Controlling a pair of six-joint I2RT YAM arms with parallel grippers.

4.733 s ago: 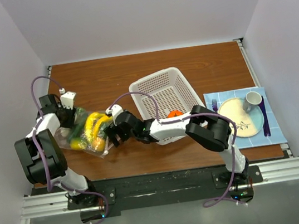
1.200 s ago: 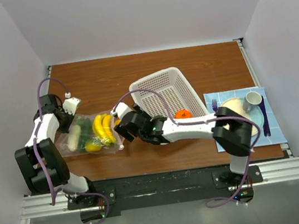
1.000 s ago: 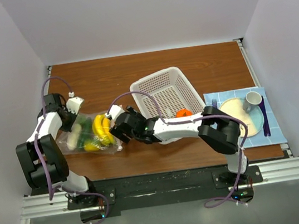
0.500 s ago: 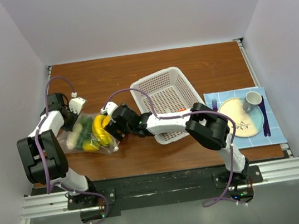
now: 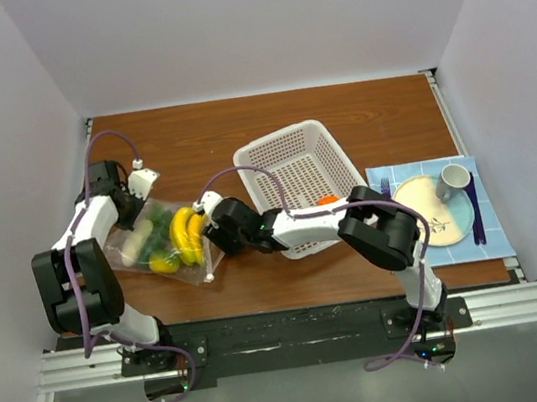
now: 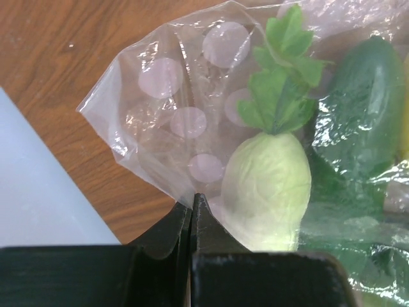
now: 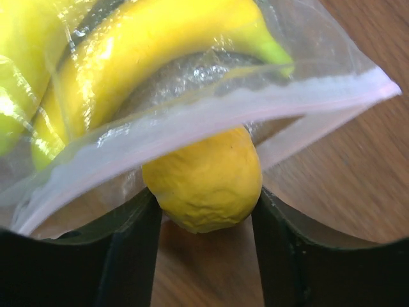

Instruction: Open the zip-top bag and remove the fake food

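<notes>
The wooden table [image 5: 356, 112] is taken in first, with both arms stretched over its left half. At its middle the white perforated basket [image 5: 306, 167] is seen, and an orange piece [image 5: 326, 199] is glimpsed at the basket's near edge, partly hidden by the right arm. Just left of the basket the zip-top bag [image 5: 206, 267] is spread on the table, clear and crinkled, with the fake food [image 5: 159, 248] packed inside it. To the far right a beige plate [image 5: 418, 201] is set on a blue mat [image 5: 493, 246]. Inside the bag a yellow banana [image 5: 186, 236] is made out nearest the mouth, a dark green piece [image 6: 361, 109] beside a whitish root with green leaves [image 6: 267, 192] toward the far corner. That far corner of the bag is pinched by the left end effector [image 6: 192, 203], its fingers pressed together on the film. At the mouth, under the zip strip, a yellow lemon-shaped piece [image 7: 204, 182] is caught by the right end effector [image 5: 214, 231], a finger set against each of its sides.
</notes>
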